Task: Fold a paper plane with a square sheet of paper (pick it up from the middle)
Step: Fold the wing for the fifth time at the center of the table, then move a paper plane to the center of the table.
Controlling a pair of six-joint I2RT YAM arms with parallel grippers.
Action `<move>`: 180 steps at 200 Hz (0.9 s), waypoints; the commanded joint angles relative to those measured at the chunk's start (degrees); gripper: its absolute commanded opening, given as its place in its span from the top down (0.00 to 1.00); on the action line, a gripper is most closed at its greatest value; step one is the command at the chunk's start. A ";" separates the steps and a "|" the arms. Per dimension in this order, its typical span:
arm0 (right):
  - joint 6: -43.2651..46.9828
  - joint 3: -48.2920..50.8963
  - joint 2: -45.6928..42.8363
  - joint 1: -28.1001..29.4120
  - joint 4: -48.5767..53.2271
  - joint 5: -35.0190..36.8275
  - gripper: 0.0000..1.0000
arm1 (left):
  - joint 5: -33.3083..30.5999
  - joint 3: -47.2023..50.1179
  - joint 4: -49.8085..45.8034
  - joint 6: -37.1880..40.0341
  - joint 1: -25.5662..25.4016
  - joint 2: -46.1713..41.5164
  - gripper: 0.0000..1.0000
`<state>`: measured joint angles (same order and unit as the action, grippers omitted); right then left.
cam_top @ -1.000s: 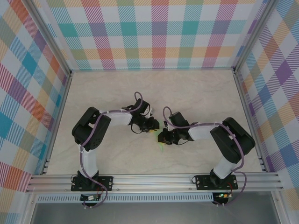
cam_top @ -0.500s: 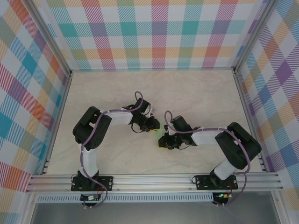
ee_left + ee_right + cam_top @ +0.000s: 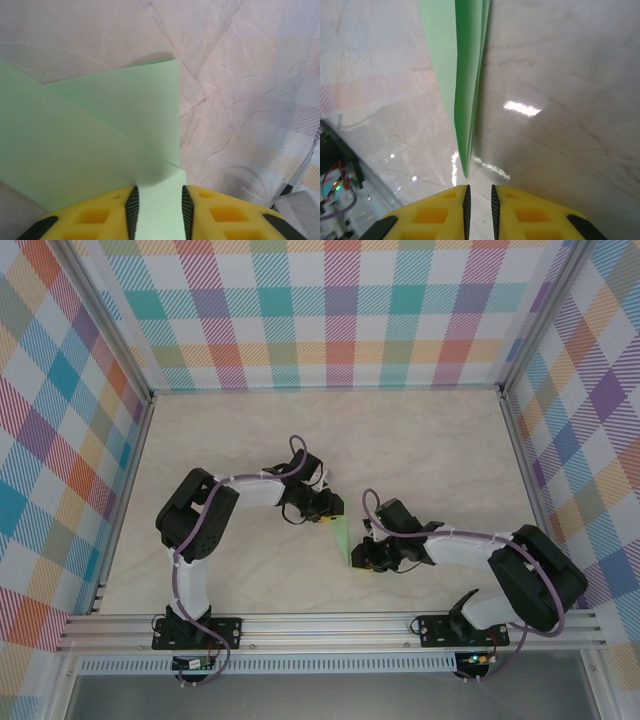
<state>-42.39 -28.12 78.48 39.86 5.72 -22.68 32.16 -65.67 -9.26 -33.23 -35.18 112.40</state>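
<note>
paper plane (image 3: 465, 75) lies folded on bench (image 3: 560, 75); left claw (image 3: 158, 200) part-open straddling its end, right claw (image 3: 479, 192) barely parted, empty.

Robotics lab test cell, two black robot arms (image 3: 200, 515) standing bolted to an aluminium rail (image 3: 330, 625), purple cables (image 3: 180, 590) trailing, plaid-printed walls (image 3: 330, 310) boxing in a marble-look table (image 3: 420, 440).

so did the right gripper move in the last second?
Yes. The right gripper slid toward the near aluminium rail and slightly right, away from the left gripper.
</note>
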 commanded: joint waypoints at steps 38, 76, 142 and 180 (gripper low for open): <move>-3.73 -8.63 -3.14 -3.80 15.85 22.62 0.69 | -19.86 -11.17 -26.27 2.30 -1.12 -10.75 0.40; -5.09 -8.63 -3.00 -5.13 11.99 22.13 0.63 | -25.55 -11.00 -33.01 -2.76 -3.04 -11.93 0.34; -2.84 -8.53 -1.45 -5.32 6.30 14.60 0.57 | -25.65 -20.89 -35.63 -6.97 -7.35 -0.09 0.21; -2.74 -9.06 0.54 -5.32 4.49 11.49 0.54 | -29.77 -24.71 -41.37 -6.30 -7.83 3.15 0.26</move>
<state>-45.80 -36.01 77.23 34.81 12.25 -7.94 6.20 -88.38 -44.23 -39.22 -42.37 115.46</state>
